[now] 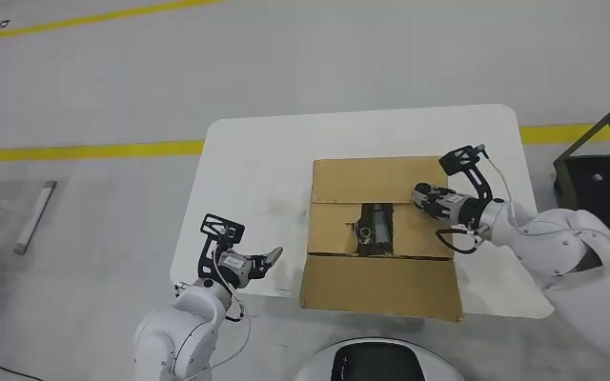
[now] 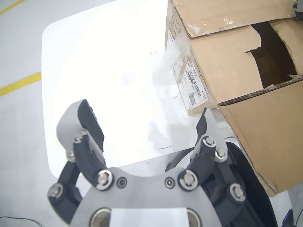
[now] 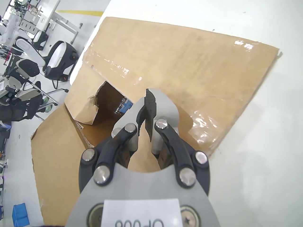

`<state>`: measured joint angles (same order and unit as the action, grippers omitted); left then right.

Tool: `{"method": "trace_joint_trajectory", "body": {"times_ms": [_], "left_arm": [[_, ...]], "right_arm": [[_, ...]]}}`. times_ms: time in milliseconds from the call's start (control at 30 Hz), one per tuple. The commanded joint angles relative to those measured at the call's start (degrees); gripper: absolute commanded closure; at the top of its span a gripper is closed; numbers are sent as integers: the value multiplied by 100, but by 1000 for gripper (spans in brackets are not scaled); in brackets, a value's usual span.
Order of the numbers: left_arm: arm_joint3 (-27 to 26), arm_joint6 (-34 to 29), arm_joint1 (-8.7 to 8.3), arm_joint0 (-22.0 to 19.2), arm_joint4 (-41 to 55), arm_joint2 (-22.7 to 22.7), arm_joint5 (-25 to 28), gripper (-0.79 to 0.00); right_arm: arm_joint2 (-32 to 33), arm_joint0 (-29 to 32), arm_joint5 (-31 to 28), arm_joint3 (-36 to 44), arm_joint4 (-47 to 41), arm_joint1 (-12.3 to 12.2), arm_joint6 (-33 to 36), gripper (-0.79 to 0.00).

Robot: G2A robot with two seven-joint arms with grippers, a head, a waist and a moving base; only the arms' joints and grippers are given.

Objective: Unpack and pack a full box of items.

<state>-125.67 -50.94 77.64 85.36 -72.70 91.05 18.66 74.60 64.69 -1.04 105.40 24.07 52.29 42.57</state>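
- The box [image 1: 381,281] [image 2: 225,72] [image 3: 177,55] stands on the white table [image 1: 257,181] [image 2: 106,60] [image 3: 236,8], toward 3 o'clock from the middle of the table.
- Its far flap [image 1: 376,178], at 12 o'clock, lies folded over the top, with shiny tape on it.
- Its near flap [image 1: 381,290], at 6 o'clock, is turned outward and reaches past the near edge of the table.
- Two short inner flaps with torn edges cover the top in part, one at 9 o'clock and one at 3 o'clock; a gap stays open between them.
- Through this gap dark items [image 1: 374,229] are visible inside the box; in the right wrist view something blue [image 3: 125,107] is also there. I cannot tell what these items are.
- White labels [image 2: 191,86] are stuck on the side of the box that faces 9 o'clock.
- The left claw [image 1: 270,264] [image 2: 143,109] is wide open and holds nothing. It hangs over the near corner of the table, at 8 o'clock from the box, apart from it.
- The right claw [image 1: 419,198] [image 3: 146,98] is closed, its pads together. It is above the inner flap at 3 o'clock, just beside the gap.
- A yellow line [image 1: 95,150] runs on the grey floor at 9 o'clock from the table.
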Motion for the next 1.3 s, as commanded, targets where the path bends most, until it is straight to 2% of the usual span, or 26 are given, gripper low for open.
{"method": "trace_joint_trajectory", "body": {"times_ms": [0,67,200,367,633,967,1067,1267], "left_arm": [[28,82,-24,23,-55,-60,274,-785],[-4,114,-79,64,-401,-80,838,-785],[-33,172,-171,289,-865,83,1487,-785],[-27,398,-238,628,-859,226,1861,-785],[17,769,-326,676,-900,-288,2691,-785],[42,1145,-376,320,-1186,-664,2374,-785],[78,1249,-393,109,-1224,-707,2332,-785],[270,1434,-388,-393,-1312,-902,1813,-785]], "right_arm": [[4,-17,28,-5,-7,6,9,0],[10,-31,40,-31,-7,12,12,0],[27,-31,68,-81,-77,26,-2,0],[31,-29,84,-109,-133,42,0,0],[12,-61,131,-161,-192,71,9,0],[49,-75,135,-113,-250,91,67,0],[73,-70,119,-79,-219,92,87,0],[441,-84,218,71,-262,73,-59,0]]}}
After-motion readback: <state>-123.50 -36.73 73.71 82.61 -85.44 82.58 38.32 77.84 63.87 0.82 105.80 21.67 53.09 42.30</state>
